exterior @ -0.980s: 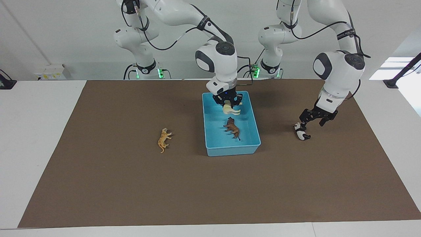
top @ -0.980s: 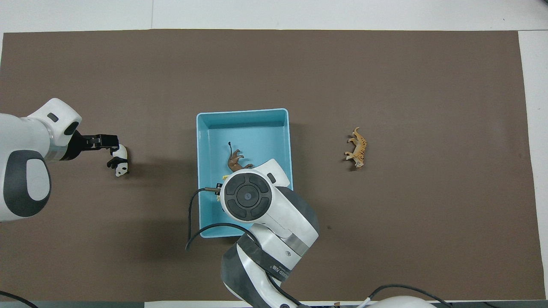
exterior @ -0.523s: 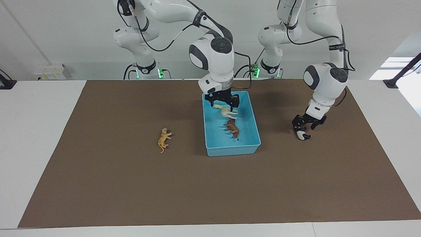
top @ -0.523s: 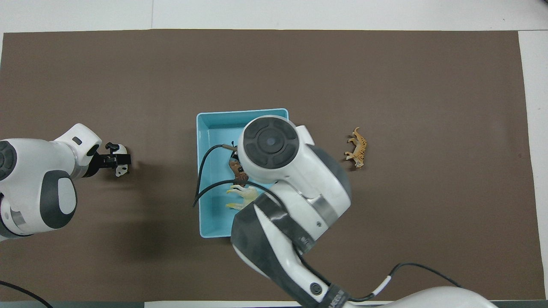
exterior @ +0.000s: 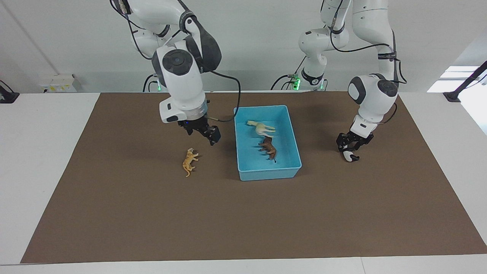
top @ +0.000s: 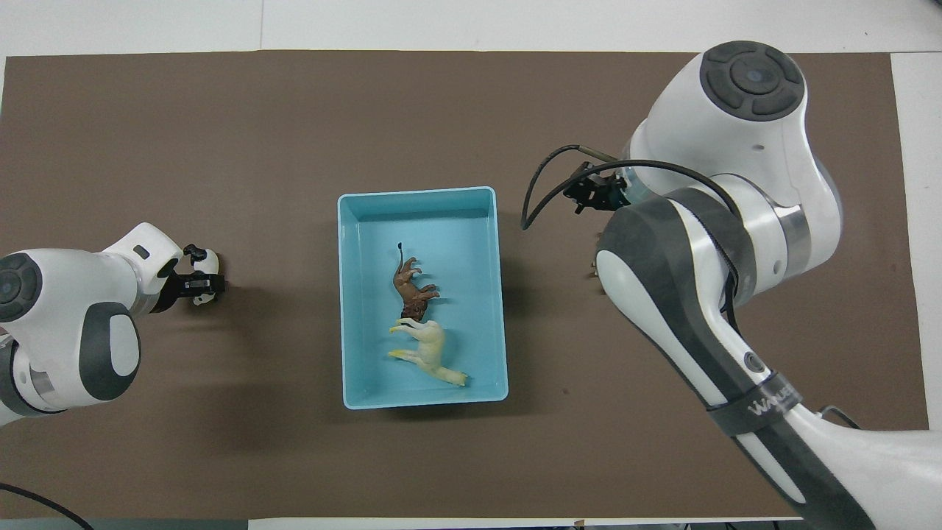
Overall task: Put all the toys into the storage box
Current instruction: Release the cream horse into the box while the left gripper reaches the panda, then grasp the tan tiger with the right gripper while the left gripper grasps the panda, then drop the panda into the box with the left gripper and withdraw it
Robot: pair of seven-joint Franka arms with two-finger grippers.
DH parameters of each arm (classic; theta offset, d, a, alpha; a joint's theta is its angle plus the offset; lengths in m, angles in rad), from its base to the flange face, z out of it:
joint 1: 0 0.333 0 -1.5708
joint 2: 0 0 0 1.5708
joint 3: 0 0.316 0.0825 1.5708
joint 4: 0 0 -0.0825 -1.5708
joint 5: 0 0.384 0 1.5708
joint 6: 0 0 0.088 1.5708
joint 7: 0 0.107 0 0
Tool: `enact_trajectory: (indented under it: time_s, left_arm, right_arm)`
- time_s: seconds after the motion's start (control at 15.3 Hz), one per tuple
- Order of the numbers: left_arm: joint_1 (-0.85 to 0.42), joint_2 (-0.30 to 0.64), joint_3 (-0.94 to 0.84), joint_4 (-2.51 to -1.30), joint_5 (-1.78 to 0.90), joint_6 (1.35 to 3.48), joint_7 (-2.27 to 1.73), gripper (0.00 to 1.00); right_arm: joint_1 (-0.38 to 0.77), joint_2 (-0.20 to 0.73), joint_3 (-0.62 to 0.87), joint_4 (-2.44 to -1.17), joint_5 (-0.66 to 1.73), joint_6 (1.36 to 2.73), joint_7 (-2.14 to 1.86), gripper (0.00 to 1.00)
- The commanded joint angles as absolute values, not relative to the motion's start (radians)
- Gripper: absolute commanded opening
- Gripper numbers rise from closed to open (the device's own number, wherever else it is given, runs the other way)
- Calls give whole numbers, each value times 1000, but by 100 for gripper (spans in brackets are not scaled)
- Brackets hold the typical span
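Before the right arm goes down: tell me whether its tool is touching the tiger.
Apart. The facing view shows the right tool above the mat with bare brown mat between it and the tiger, which lies flat beside the storage box.

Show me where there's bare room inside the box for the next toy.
In the box, the end farther from the robots is bare, bordered by the end wall and the lion's tail. The strip along the wall toward the left arm's end is also free. The middle is crowded: lion and horse lie touching, the horse nearer the robots.
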State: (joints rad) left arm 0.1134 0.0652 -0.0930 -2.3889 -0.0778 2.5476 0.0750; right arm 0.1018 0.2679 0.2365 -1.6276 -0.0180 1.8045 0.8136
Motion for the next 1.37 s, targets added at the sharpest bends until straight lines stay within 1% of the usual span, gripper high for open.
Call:
enact_trajectory:
  time_s: [0.0, 0.13, 0.2, 0.26, 0.39, 0.46, 0.52, 0.65, 0.78, 0.85, 0.98, 1.05, 1.11, 1.18, 1.24, 1.31]
  left_arm:
    - [123, 49, -97, -2401, -66, 2563, 78, 9]
    - [120, 57, -97, -2340, -66, 2510, 74, 8]
    - [117, 57, -97, -2271, -67, 2425, 72, 8]
    - [117, 57, -98, -2167, -67, 2296, 58, 8]
    - [89, 51, -107, -1987, -67, 2058, -35, 8]
    - [37, 38, -107, -1944, -67, 1983, -101, 8]
    - [-25, 17, -107, -1933, -67, 1953, -198, 8]
    - [-168, 6, -107, -1930, -71, 1959, -430, 9]
    - [-300, -3, -107, -1956, -72, 2021, -597, 9]
    - [-346, -12, -107, -1988, -72, 2064, -661, 9]
    - [-428, -14, -107, -2046, -72, 2162, -728, 11]
    - [-457, 3, -107, -2049, -72, 2202, -750, 12]
    - [-480, 21, -107, -2057, -72, 2227, -773, 19]
    - [-492, 28, -106, -2075, -72, 2246, -773, 53]
    - [-492, 28, -106, -2082, -72, 2252, -772, 100]
    - [-486, 29, -106, -2072, -72, 2244, -773, 100]
  right_arm:
    - [42, 158, 249, -1892, -18, 1987, 697, 100]
    - [22, 111, 249, -2050, -18, 2158, 637, 100]
    - [21, 104, 249, -2095, -18, 2208, 609, 100]
    - [18, 104, 249, -2127, -20, 2248, 585, 100]
    - [20, 112, 249, -2160, -43, 2282, 508, 100]
    - [20, 112, 249, -2175, -75, 2305, 490, 100]
    - [20, 107, 249, -2203, -121, 2340, 488, 100]
    - [17, 118, 249, -2221, -178, 2394, 495, 100]
    - [20, 150, 249, -2215, -183, 2416, 505, 100]
    - [20, 167, 247, -2212, -184, 2439, 512, 100]
    - [20, 195, 247, -2162, -184, 2439, 531, 100]
    - [23, 208, 247, -2133, -184, 2425, 538, 100]
    - [25, 216, 247, -2131, -186, 2425, 551, 100]
    - [29, 235, 247, -2131, -184, 2431, 567, 100]
    - [34, 261, 245, -2129, -187, 2439, 592, 100]
    - [35, 274, 247, -2131, -201, 2453, 618, 100]
